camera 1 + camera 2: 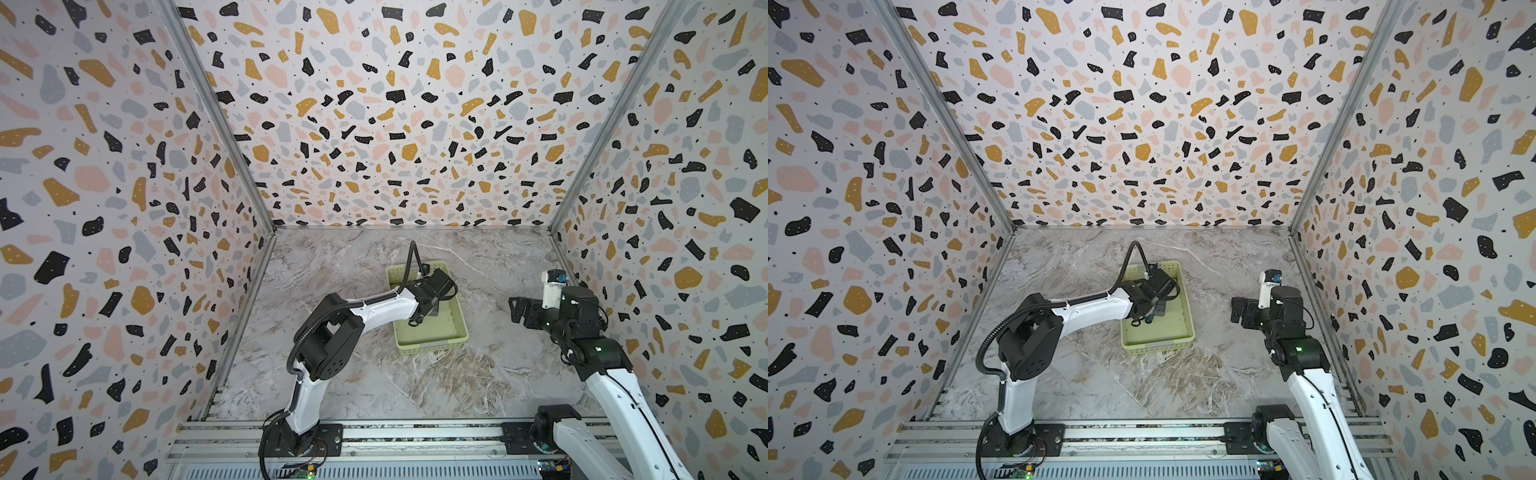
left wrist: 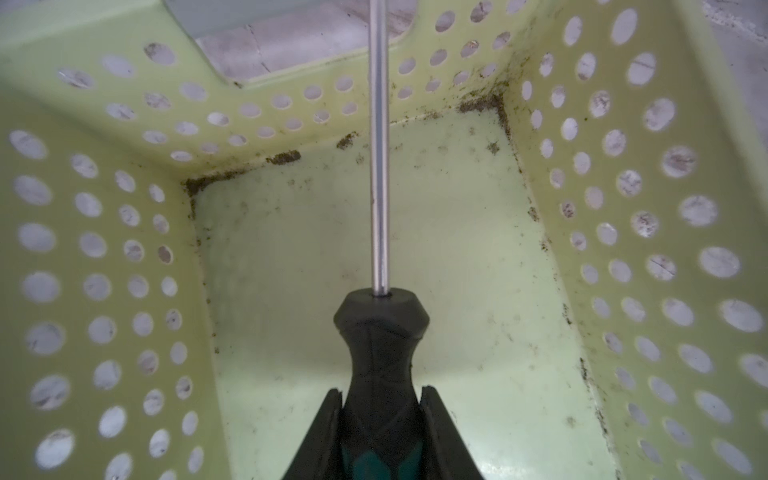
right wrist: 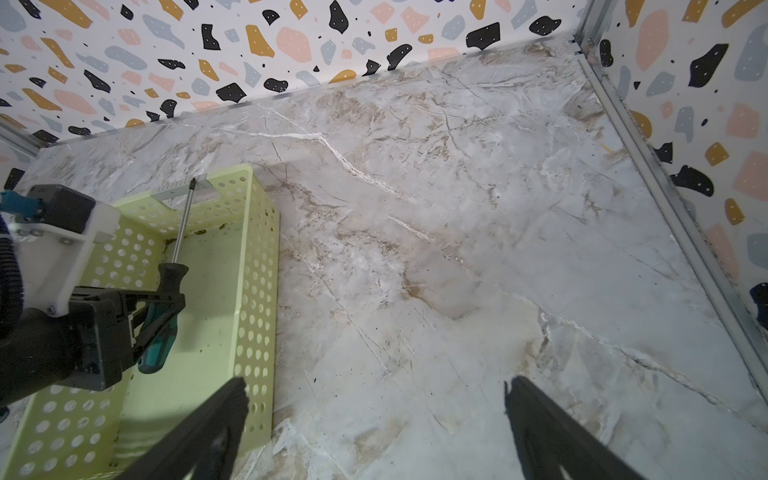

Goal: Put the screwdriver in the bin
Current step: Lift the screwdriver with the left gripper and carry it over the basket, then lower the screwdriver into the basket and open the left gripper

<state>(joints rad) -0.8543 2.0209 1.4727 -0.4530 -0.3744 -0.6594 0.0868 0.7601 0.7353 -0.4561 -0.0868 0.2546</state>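
My left gripper (image 2: pixel 382 392) is shut on the teal and black handle of the screwdriver (image 2: pixel 380 332). It holds the screwdriver inside the pale yellow-green bin (image 2: pixel 457 249), a little above the floor. The thin metal shaft points at the end wall with the handle cut-out. In the right wrist view the screwdriver (image 3: pixel 160 328) sits in the left gripper (image 3: pixel 166 309) within the bin (image 3: pixel 253 270), its tip at the cut-out. In both top views the left wrist hangs over the bin (image 1: pixel 432 347) (image 1: pixel 1158 347). My right gripper (image 3: pixel 376 386) (image 1: pixel 521 309) is open and empty, to the right of the bin.
The bin lies on a marble-patterned tabletop (image 1: pixel 374 374) enclosed by terrazzo-patterned walls on three sides. An aluminium rail (image 1: pixel 415 432) carrying both arm bases runs along the front edge. Brown crumbs lie in the bin's corners (image 2: pixel 482 104).
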